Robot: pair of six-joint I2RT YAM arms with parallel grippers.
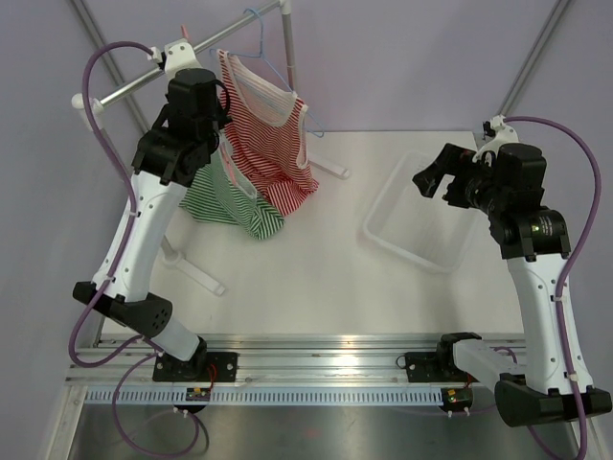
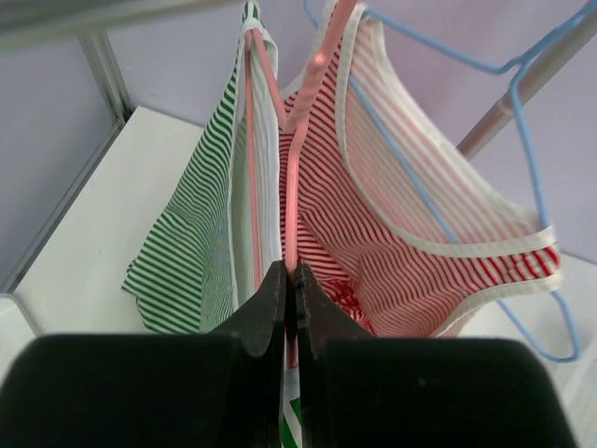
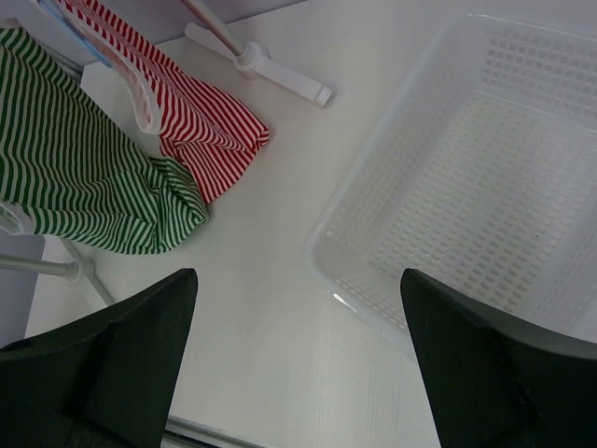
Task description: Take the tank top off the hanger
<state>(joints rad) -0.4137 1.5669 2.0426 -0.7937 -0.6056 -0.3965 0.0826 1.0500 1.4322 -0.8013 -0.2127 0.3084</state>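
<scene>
A red-striped tank top (image 1: 273,144) hangs on a blue hanger (image 1: 261,43) from the rack's rail. Beside it, to the left, a green-striped tank top (image 1: 225,201) hangs on a pink hanger (image 2: 297,159). In the left wrist view the red one (image 2: 420,215) is to the right and the green one (image 2: 196,233) to the left. My left gripper (image 2: 290,273) is shut on the pink hanger's wire, which runs straight down between the jaws. My right gripper (image 1: 428,177) hovers open and holds nothing, to the right over the table (image 3: 298,275).
A white perforated basket (image 1: 383,235) lies on the table at the right, under my right gripper's far side (image 3: 322,247). The rack's rail (image 1: 124,88), upright pole (image 1: 287,48) and white feet (image 1: 192,268) stand at the back left.
</scene>
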